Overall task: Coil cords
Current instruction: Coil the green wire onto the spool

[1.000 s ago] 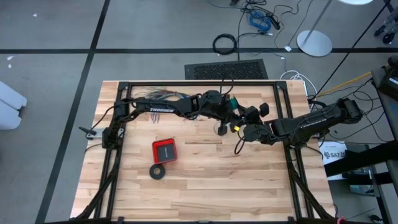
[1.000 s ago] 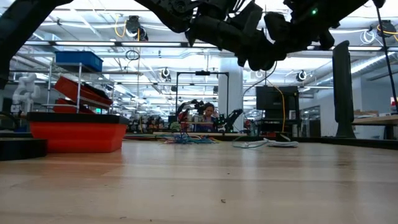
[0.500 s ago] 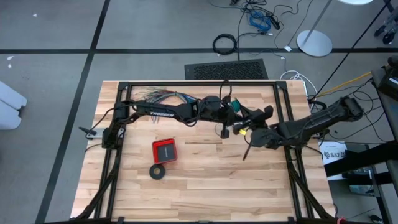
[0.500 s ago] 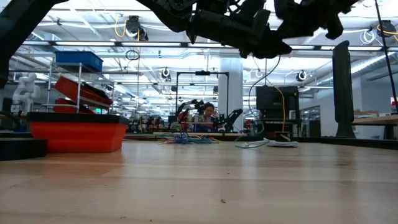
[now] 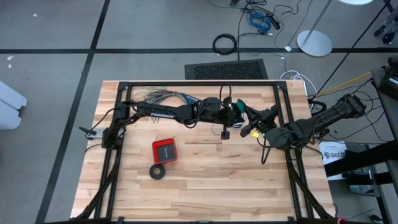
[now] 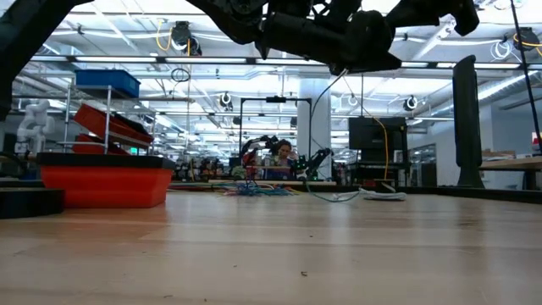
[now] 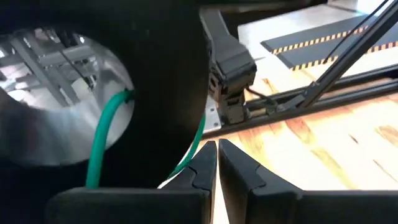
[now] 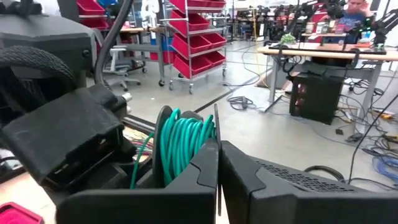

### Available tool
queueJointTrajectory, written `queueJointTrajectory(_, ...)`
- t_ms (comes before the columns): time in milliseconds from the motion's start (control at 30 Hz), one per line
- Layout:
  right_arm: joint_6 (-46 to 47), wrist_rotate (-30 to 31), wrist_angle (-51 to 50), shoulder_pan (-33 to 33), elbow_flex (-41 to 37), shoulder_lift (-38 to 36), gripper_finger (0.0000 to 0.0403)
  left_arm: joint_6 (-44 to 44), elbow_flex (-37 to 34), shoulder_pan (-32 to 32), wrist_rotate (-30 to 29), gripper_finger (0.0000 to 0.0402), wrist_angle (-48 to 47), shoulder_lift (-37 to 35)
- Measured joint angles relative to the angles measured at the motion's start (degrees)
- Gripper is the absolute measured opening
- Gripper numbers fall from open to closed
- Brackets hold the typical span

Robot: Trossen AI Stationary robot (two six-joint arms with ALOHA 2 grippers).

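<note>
Teal-green wire [image 8: 181, 142] sits wound in a tight coil held up in the air between my two arms, above the far middle of the table [image 5: 199, 186], with a loose strand [image 7: 102, 140] trailing off past my left wrist. My left jaws [image 7: 217, 163] are pinched nearly closed. They appear to grip the coil or its strand, though I cannot clearly make out anything between their tips, so I will not swear to it. My right jaws [image 8: 219, 163] are fully closed just in front of the coil, and I see nothing between their tips. The thin white cord I cannot pick out anywhere with confidence.

What worries me is the slack. A thin dark line hangs from the arms down toward the table in the low view, and if I pull my arms apart it could snag and drag loops off the coil. The wire is springy, so any easing of the left grip may let the turns burst open. My wrists are close together too; a careless twist could knock them into each other.
</note>
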Motion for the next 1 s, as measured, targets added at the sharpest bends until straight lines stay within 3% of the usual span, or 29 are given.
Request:
queueJointTrajectory(267,-0.17,0.47,-0.90,0.56,0.00,0.02,0.0000,-0.24,0.00,-0.67,1.94,0.0025,1.48,0.00)
queueJointTrajectory(667,2.36,0.71,-6.00,5.08,0.00,0.07,0.0000,1.34,-0.03,1.26,0.47,0.0025,-7.25,0.00)
queueJointTrajectory(1000,2.99,0.36,-8.18,7.56,0.00,0.07,0.0000,1.05,-7.79,4.19,2.98,0.0025,0.64,0.00)
